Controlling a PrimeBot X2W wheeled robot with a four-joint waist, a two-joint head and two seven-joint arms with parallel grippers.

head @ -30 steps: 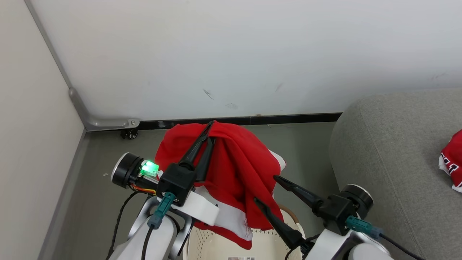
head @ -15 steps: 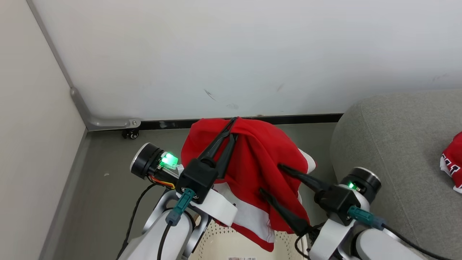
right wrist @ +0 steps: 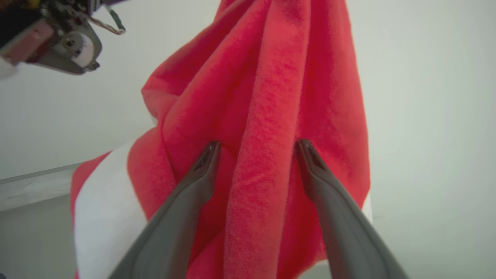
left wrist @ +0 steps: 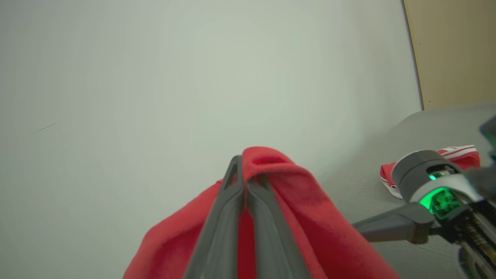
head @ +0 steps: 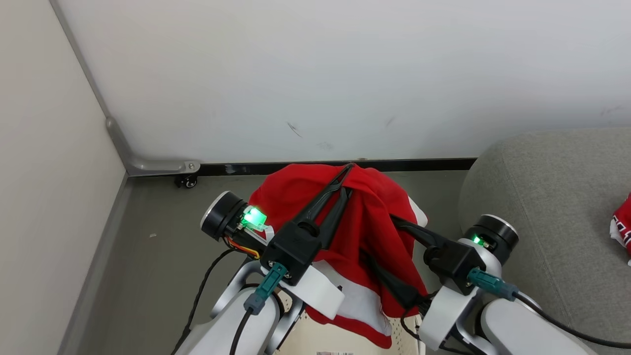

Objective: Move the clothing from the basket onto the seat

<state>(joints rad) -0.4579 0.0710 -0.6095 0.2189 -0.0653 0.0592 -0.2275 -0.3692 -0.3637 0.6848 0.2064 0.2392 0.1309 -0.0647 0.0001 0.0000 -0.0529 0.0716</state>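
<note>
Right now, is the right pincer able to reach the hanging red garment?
Probably yes. The right pincer is open, with a fold of the red garment seemingly between its fingers; nothing blocks it. The left pincer, shut on the cloth, holds it up.

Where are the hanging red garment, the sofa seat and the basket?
hanging red garment (head: 369, 212), head view, upper red fold.
sofa seat (head: 552, 197), head view, bare grey cushion.
basket (head: 320, 338), head view, perforated wall.

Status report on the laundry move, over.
Left gripper shut on red garment, held above basket. Right gripper open, straddling a hanging fold. Second garment on seat. Nothing seen blocking.
</note>
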